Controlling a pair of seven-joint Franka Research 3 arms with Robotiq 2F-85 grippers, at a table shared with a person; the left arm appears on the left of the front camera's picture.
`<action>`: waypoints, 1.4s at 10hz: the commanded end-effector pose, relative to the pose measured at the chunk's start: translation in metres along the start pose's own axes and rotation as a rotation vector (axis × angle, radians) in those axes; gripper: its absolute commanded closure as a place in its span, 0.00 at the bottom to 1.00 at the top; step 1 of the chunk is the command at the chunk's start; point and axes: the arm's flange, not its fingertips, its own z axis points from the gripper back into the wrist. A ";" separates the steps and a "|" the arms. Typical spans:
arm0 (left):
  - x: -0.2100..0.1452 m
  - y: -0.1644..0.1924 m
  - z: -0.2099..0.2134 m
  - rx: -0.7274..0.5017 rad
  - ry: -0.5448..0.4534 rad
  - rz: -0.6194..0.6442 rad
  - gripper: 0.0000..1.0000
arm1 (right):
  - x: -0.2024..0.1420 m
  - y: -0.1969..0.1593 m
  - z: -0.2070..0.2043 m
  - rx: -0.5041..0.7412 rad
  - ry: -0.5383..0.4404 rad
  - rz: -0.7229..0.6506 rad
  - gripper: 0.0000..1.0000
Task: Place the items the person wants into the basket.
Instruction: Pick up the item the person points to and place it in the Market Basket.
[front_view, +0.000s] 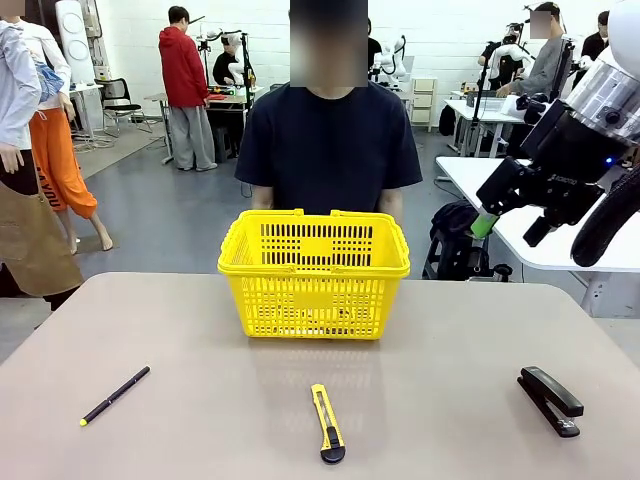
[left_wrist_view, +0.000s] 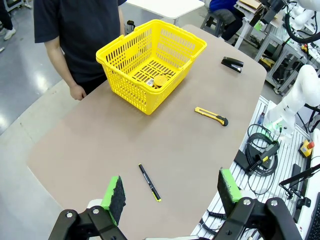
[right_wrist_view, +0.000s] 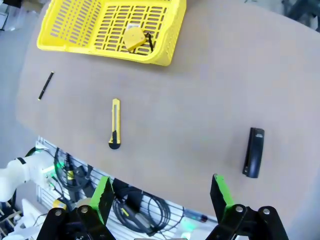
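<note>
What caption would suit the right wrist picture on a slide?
Open right tool looks down on the table: tape measure in the yellow basket; utility knife, stapler and pen lying outside.

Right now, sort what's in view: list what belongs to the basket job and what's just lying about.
Belongs to the job:
yellow basket
yellow tape measure, already inside it
utility knife, on the table on the robot's side of the basket
person in a dark t-shirt, behind the basket

Just lying about:
thin black pen
black stapler
</note>
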 end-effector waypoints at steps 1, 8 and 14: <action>0.000 -0.001 0.000 -0.011 -0.005 -0.005 0.04 | -0.001 0.001 0.001 -0.007 0.000 0.012 0.00; 0.000 -0.001 0.000 -0.011 -0.005 -0.005 0.04 | -0.001 0.001 0.001 -0.007 0.000 0.012 0.00; 0.000 -0.001 0.000 -0.011 -0.005 -0.005 0.04 | -0.001 0.001 0.001 -0.007 0.000 0.012 0.00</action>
